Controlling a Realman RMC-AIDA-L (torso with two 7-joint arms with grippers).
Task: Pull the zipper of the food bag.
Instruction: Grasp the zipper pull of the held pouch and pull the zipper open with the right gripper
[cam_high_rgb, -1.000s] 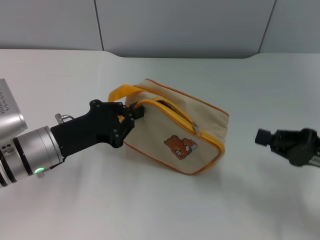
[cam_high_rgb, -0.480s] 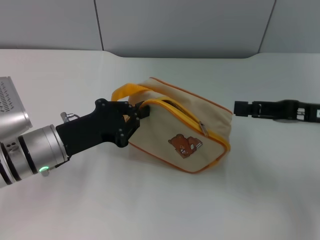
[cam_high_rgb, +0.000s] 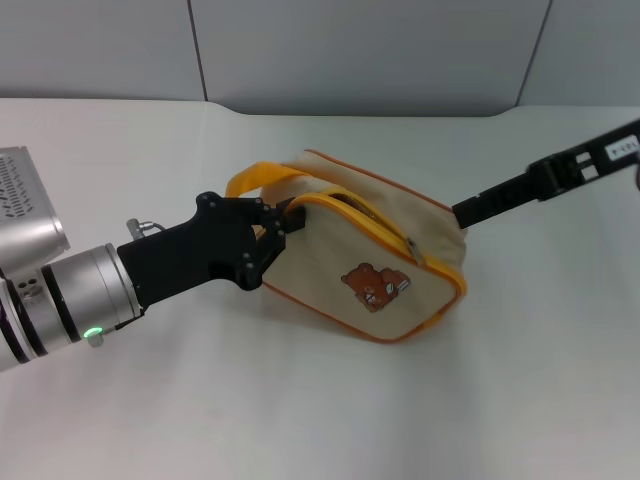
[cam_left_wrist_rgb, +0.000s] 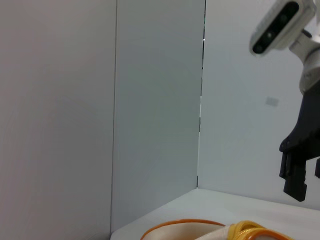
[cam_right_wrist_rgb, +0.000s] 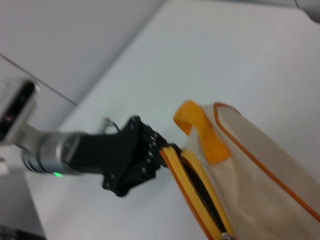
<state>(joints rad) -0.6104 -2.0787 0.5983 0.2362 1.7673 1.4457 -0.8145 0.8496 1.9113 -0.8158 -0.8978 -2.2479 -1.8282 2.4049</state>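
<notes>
The beige food bag (cam_high_rgb: 340, 235) with orange piping lies on the white table, bear picture facing me. Its yellow zipper (cam_high_rgb: 375, 222) curves along the top edge, and the small metal pull tab (cam_high_rgb: 413, 250) sits toward the bag's right end. The yellow strap handle (cam_high_rgb: 258, 180) arches at the left end. My left gripper (cam_high_rgb: 280, 225) is shut on the bag's left corner by the zip band. My right gripper (cam_high_rgb: 463, 212) reaches in from the right, just off the bag's right end; the left wrist view shows it (cam_left_wrist_rgb: 306, 182) with fingers apart. The right wrist view shows the bag (cam_right_wrist_rgb: 260, 170), zipper (cam_right_wrist_rgb: 192, 182) and left gripper (cam_right_wrist_rgb: 150, 152).
The white table (cam_high_rgb: 300, 420) stretches around the bag. Grey wall panels (cam_high_rgb: 370, 50) stand behind the table's far edge. My left arm's silver forearm (cam_high_rgb: 50, 300) lies low over the table's left side.
My right arm has swung up and in from the right until its fingertips are by the bag's right end. The bag and left gripper have shifted slightly right.
</notes>
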